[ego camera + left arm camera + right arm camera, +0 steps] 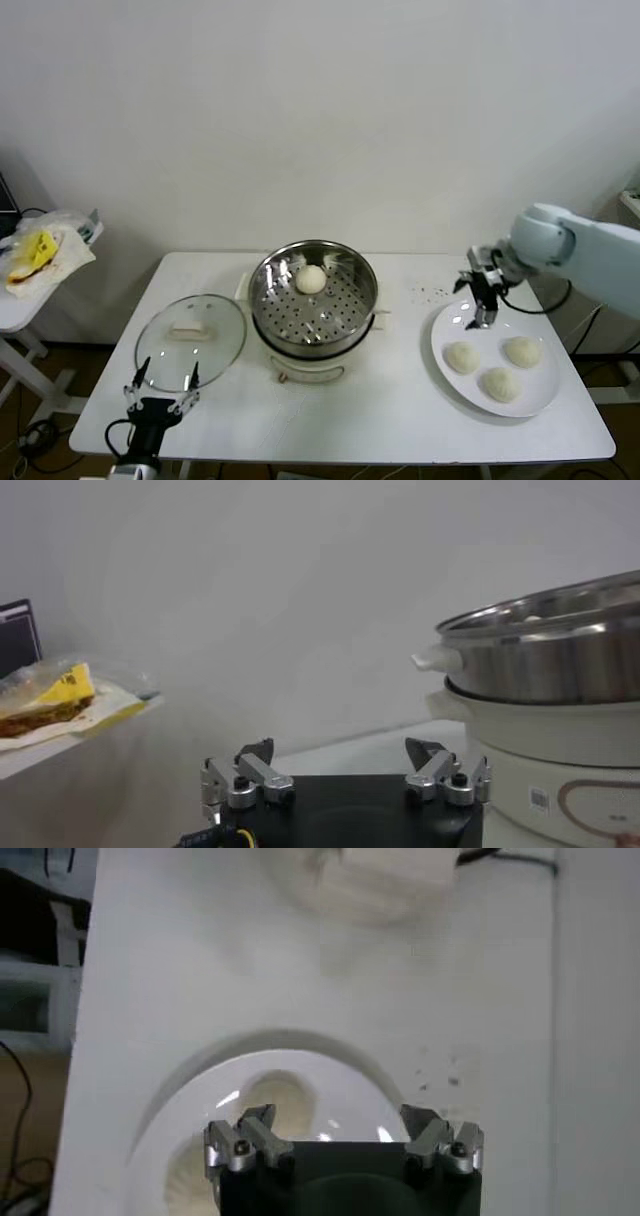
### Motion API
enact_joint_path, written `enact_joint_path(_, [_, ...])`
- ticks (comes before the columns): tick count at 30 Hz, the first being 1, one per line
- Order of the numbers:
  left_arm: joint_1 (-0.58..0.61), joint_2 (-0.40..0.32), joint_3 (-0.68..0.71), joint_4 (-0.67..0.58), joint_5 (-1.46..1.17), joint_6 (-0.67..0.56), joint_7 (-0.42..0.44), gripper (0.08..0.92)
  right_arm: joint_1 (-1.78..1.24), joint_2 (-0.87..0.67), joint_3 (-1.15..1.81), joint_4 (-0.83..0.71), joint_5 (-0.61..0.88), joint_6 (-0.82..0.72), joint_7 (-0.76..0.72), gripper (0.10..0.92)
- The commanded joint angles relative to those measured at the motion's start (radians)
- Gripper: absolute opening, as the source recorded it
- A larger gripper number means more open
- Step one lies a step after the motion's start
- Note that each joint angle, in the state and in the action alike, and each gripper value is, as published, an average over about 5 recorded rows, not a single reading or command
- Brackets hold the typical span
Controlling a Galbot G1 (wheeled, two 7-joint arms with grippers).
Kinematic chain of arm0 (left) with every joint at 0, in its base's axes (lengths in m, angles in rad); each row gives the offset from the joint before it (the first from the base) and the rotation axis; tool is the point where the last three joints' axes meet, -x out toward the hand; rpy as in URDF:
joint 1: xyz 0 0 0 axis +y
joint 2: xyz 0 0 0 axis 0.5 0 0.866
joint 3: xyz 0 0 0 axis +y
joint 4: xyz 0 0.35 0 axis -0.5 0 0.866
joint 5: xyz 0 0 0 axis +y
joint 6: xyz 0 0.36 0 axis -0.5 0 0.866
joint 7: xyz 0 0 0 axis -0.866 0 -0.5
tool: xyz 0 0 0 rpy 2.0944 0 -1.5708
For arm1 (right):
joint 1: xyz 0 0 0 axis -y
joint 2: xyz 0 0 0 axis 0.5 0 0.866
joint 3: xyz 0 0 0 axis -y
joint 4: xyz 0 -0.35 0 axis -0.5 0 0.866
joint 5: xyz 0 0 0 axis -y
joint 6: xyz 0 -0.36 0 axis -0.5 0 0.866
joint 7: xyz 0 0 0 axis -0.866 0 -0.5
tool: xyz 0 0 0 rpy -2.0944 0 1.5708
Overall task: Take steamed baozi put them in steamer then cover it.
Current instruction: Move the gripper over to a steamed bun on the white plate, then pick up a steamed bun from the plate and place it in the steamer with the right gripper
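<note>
The steamer (pixel 313 300), already holding one bun, is sitting well left of the right gripper (pixel 482 308), which is hovering released and empty over the plate (pixel 445 325); descending off-centre risks squashing a steamed baozi (pixel 461 357) just below it, while the left gripper (pixel 160 385) is waiting open by the lid (pixel 190 342).

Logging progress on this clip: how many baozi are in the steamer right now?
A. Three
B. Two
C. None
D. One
D: a single baozi lies on the perforated floor of the steamer, while three others wait on the white plate.
</note>
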Motion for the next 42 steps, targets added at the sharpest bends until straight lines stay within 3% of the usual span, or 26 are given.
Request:
enact_joint_path(1, [0.006,-0.009,-0.001,-0.006,0.003,0.000,-0.009,0.823,-0.245,-0.066,0.148,-0.027,-0.066,-0.063,-0.004,0.823])
enact_joint_path(28, [0.005,-0.030,-0.026,0.012,0.002,-0.004,-0.014,0.823,-0.336,0.152,0.235,-0.255,-0.129,0.022,-0.017,0.822])
enact_joint_path(35, [-0.005,-0.029,-0.026,0.015,0.002,0.002,-0.013,0.823,-0.333,0.158,0.235,-0.266,-0.128,0.031,-0.027,0.717])
enact_joint_path(42, [-0.006,-0.030,-0.025,0.014,0.002,0.005,-0.014,0.823,-0.315,0.136,0.230,-0.253,-0.117,0.034,-0.034,0.667])
